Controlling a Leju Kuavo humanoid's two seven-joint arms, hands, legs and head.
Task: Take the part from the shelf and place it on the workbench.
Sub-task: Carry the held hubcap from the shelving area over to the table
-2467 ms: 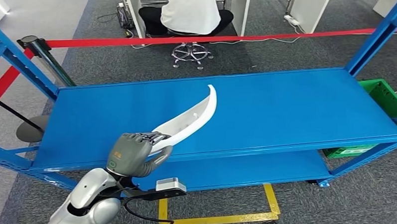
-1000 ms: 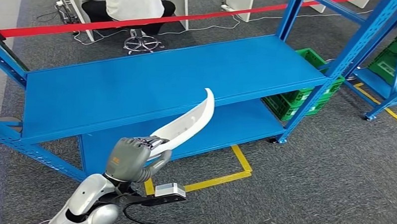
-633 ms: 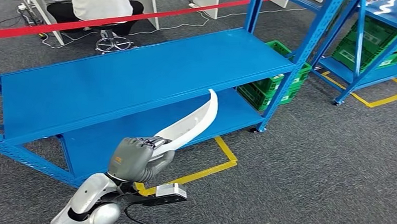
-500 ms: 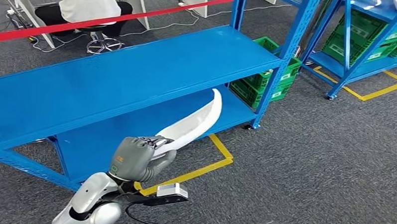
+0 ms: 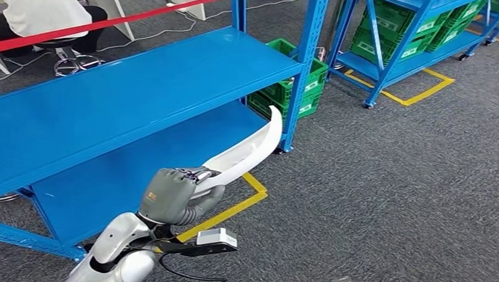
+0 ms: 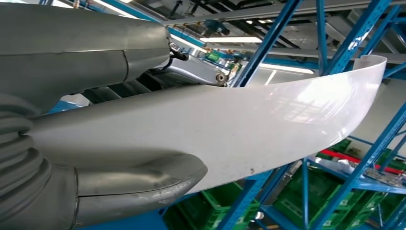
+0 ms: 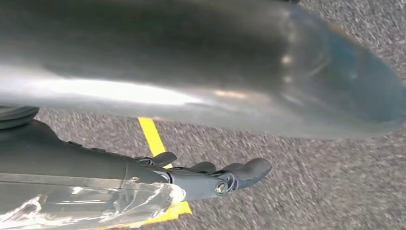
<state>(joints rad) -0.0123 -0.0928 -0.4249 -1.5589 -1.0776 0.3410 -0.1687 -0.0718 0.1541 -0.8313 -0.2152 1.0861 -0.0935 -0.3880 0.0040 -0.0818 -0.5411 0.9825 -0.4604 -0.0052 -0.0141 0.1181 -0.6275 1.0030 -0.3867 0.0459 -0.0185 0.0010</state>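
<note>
The part (image 5: 249,153) is a long, white, curved plastic strip. My left hand (image 5: 173,195) grips its near end, and it points up and away over the blue shelf's lower deck and the floor. In the left wrist view the part (image 6: 249,129) runs across the picture, with the thumb (image 6: 139,184) pressed against one side and the fingers (image 6: 158,81) against the other. The blue shelf (image 5: 142,81) stands at the left with its top deck bare. My right hand (image 7: 210,177) hangs over the grey carpet, its fingers loosely out and holding nothing.
Green crates (image 5: 299,86) sit just beyond the shelf's right end. A second blue rack (image 5: 413,40) with more green crates stands at the back right. Yellow floor tape (image 5: 232,209) lies by my hand, a red barrier tape (image 5: 113,23) runs behind, and a person (image 5: 32,8) sits beyond it. Grey carpet (image 5: 389,196) stretches to the right.
The whole view has swung right, so the shelf has slid to the left and the second rack has come in. The left hand has kept hold of the part, now off the shelf.
</note>
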